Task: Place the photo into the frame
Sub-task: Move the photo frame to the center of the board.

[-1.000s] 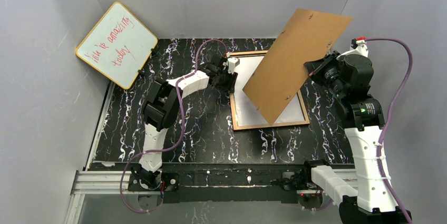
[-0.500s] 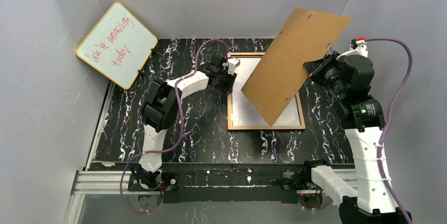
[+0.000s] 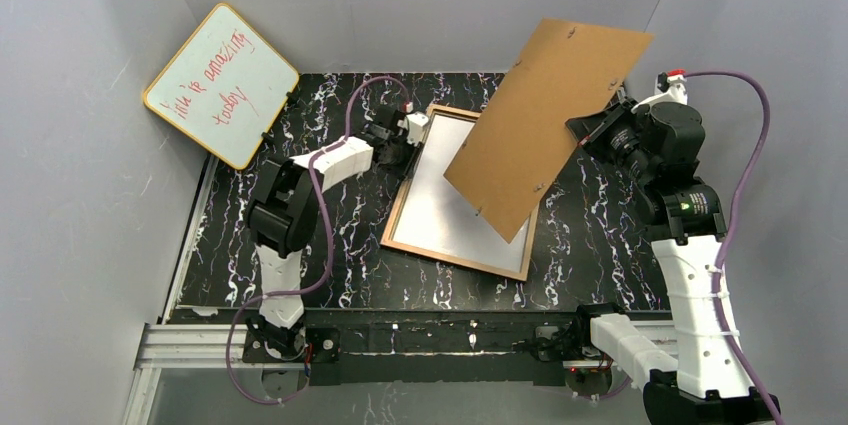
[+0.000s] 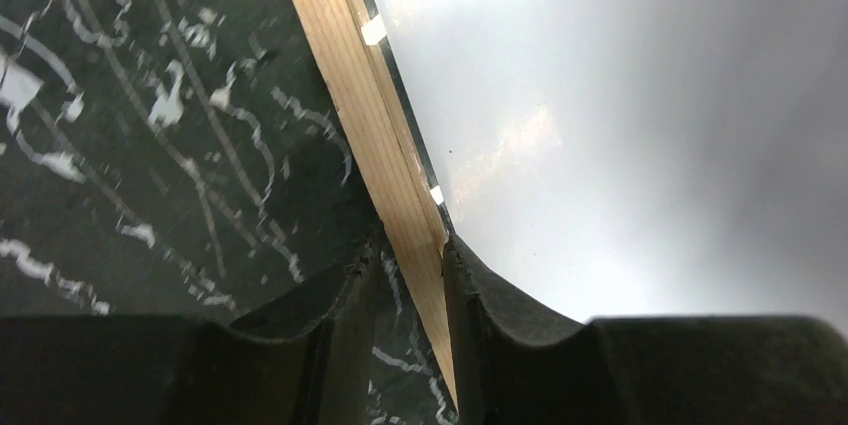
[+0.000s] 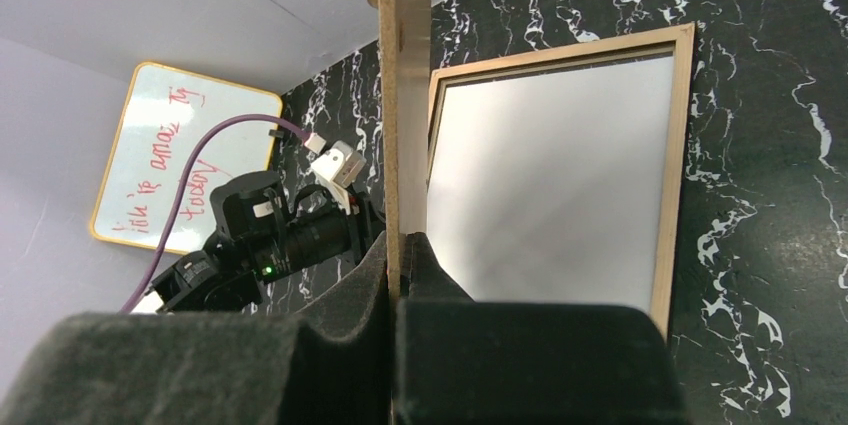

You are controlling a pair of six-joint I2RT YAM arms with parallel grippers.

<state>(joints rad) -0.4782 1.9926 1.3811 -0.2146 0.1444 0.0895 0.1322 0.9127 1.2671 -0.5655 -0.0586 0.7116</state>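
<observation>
Left arm reaches low, its tool (image 4: 408, 290) narrowed astride the frame (image 3: 402, 207) rail on the worktop (image 3: 350, 245). Right arm raised, tool (image 5: 398, 265) clamping backing panel (image 3: 540, 120) aloft.

overhead view and both close wrist views share the frame (image 3: 400, 207).

From my remote station, the only legible writing in view is on the yellow-edged whiteboard (image 3: 221, 85) propped against the left wall: two lines of red handwritten marker. The lower line reads "today"; the upper appears to say "Life is amazing," though its first word is too loose for me to be sure. In the right wrist view the same whiteboard (image 5: 170, 161) shows that red script sideways. I can read no other labels, brands or numbers.
</observation>
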